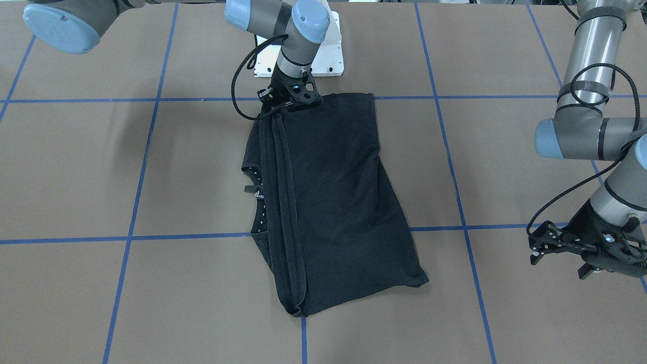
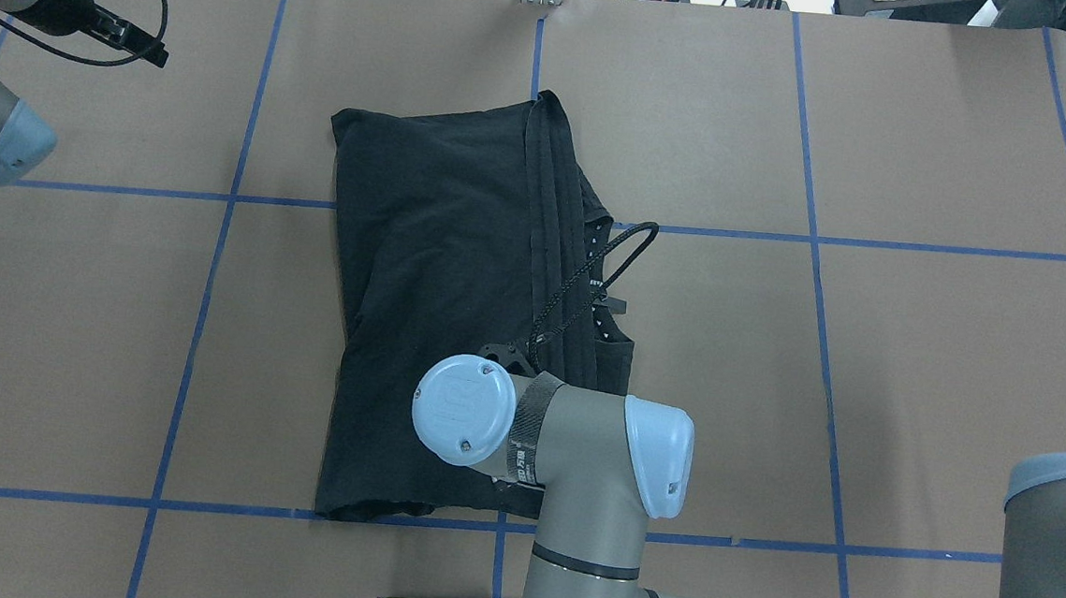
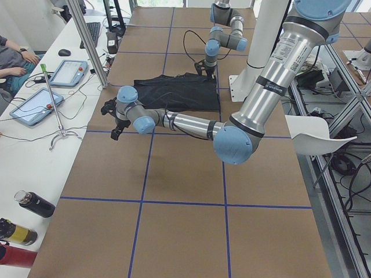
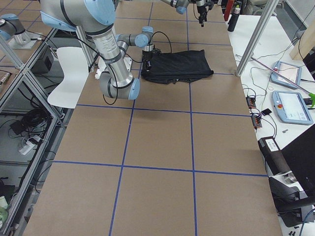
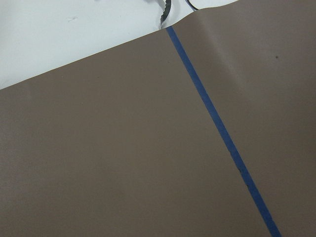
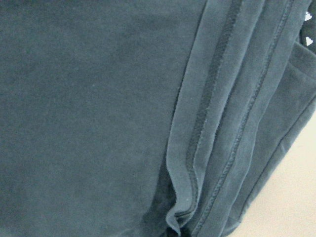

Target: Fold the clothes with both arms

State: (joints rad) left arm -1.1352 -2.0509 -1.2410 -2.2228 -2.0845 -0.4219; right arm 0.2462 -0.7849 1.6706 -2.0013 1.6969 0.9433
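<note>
t-shirt (image 1: pixel 333 202) hems are pinched in right arm (image 1: pixel 298 55) jaws, left arm (image 1: pixel 619 202) jaws spread; layers could be skewed by one-sided pulling.

Black T-shirt (image 1: pixel 333 202) on a brown table (image 1: pixel 505 177) gridded with blue tape.

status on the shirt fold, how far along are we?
Done: the T-shirt lies folded into a long panel, its hems stacked along one edge.
In hand: the right hand is down on that hemmed edge at the robot's end; I can't tell whether it grips the cloth. The left hand hangs open over bare table, off the shirt.
Left: probably a crosswise fold or two to make it compact.
</note>
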